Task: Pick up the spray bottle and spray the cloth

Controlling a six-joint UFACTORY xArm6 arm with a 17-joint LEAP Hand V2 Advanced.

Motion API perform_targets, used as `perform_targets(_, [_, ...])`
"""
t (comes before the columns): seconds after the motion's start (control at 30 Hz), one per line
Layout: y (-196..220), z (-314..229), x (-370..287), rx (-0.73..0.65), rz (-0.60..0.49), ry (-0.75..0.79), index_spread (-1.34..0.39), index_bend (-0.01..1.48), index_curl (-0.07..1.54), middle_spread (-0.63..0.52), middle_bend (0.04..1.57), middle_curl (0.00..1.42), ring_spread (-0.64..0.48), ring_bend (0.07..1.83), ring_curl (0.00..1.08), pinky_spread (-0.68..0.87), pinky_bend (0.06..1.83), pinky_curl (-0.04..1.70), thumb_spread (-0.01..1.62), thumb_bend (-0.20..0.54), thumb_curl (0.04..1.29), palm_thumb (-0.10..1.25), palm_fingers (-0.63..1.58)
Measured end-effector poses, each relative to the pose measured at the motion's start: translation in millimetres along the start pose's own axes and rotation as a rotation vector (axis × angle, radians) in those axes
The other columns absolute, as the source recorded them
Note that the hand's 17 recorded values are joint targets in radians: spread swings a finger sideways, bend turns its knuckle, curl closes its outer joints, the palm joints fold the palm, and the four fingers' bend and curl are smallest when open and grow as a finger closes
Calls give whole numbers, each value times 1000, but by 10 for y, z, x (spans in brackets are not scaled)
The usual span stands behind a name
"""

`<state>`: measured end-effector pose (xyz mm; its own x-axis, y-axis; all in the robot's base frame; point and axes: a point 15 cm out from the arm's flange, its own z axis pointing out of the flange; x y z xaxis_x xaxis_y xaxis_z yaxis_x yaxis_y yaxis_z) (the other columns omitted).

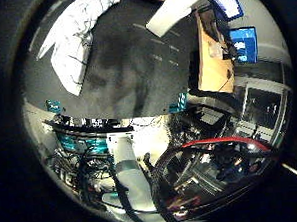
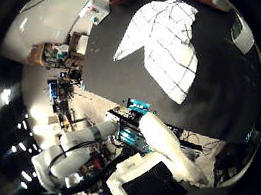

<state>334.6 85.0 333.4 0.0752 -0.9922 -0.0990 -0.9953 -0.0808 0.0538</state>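
Note:
A white cloth with a grid of dark lines lies spread on the dark table mat (image 2: 223, 94). In the little finger side view the cloth (image 1: 75, 40) is crumpled at one end of the mat (image 1: 136, 72). A white, elongated thing that looks like the spray bottle (image 1: 174, 15) is on the mat beside the cloth. In the thumb side view a pale thing (image 2: 242, 32) near the mat's edge may be the same bottle. My hand is well above the table, away from both.
The white arm (image 2: 153, 142) reaches in below the table edge. A wooden desk (image 1: 214, 57) with lit monitors (image 1: 243, 41) stands beyond the mat. Boxes and clutter (image 2: 95, 10) lie on the floor past the table.

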Motion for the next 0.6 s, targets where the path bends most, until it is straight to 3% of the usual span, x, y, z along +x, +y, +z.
perform_targets(0.6, [-20,-6,-16,17,6,-15,-307,155,293,89,195,332,194,214,248,379,251,326,1179,-17,295,670,158])
